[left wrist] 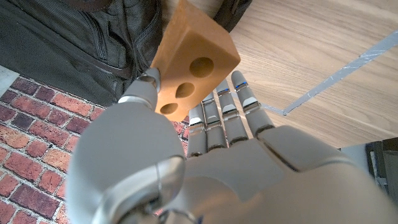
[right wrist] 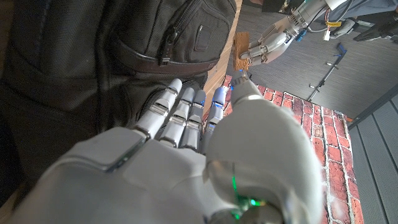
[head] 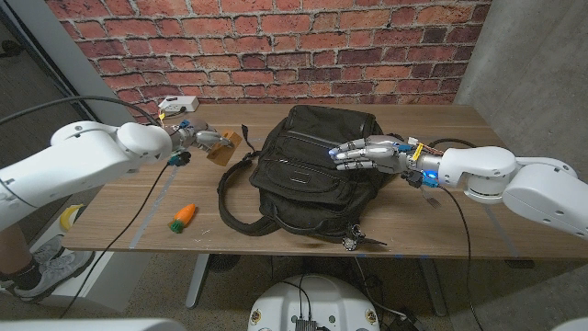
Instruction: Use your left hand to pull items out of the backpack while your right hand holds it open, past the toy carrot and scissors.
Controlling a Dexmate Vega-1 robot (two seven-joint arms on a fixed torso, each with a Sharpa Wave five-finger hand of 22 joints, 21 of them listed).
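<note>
**Left hand holds brick block beside backpack; right hand above the bag**

Black backpack (head: 308,175) lies on the wooden table (head: 441,230), approx. centre, straps trailing toward the front edge. Its inside isn't visible from the head view, so contents can't be told. In the right wrist view the bag (right wrist: 93,68) shows zipped pockets w/ a zipper pull, nothing seen poking out.

Left hand (head: 204,139) is just left of the backpack, above the table, holding an orange-tan toy brick block (head: 225,147). Left wrist view: the block (left wrist: 193,59) has round holes on one face and is pinched btwn thumb on one side and the other fingers (left wrist: 227,109), which lie close together behind it.

Right hand (head: 367,154) reaches in from the right and hovers above the backpack, fingers extended and pressed side by side, pointing toward the left arm. Right wrist view shows the same fingers (right wrist: 177,115) held clear above the black fabric.

Toy carrot (head: 183,216) lies on the table front-left, well apart from the bag. Small white box (head: 176,103) sits at the back-left edge. Scissors (head: 360,242), dark handles, lie at the front edge just beside the bag's lower right corner.
</note>
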